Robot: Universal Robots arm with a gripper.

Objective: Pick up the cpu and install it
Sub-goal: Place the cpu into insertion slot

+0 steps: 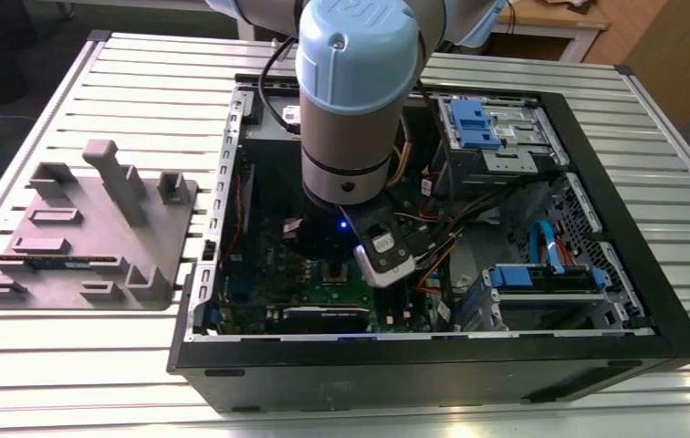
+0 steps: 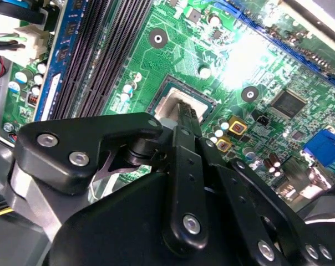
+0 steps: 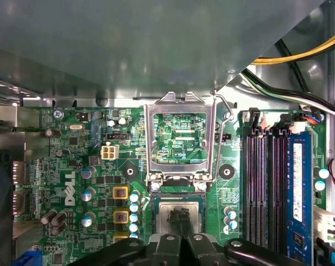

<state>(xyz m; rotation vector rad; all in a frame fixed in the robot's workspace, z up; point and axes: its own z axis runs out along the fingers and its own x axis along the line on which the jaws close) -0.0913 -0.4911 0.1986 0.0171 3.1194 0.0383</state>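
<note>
Slatted metal table [image 1: 65, 365] underneath, open computer case [image 1: 443, 374] lying on it, and the arm [image 1: 351, 91] was reaching straight down inside. The gripper [image 3: 180, 217] hung low over the green motherboard [image 3: 73, 155], right at the socket. Its fingers were drawn together, tips meeting, with nothing clamped between them. And the cpu [image 3: 165, 215]? It lay flat in the socket directly under the fingertips, silvery top showing on both sides of them. Whether the tips actually touched it, I couldn't tell. Just beyond the tips, the hollow metal socket frame [image 3: 152, 141] stood swung open, clear of the chip. Off to one side of the gripper ran the black memory slots [image 3: 262, 183]. Well away from the tool, outside the case, sat a grey fixture tray [image 1: 89, 228].
</note>
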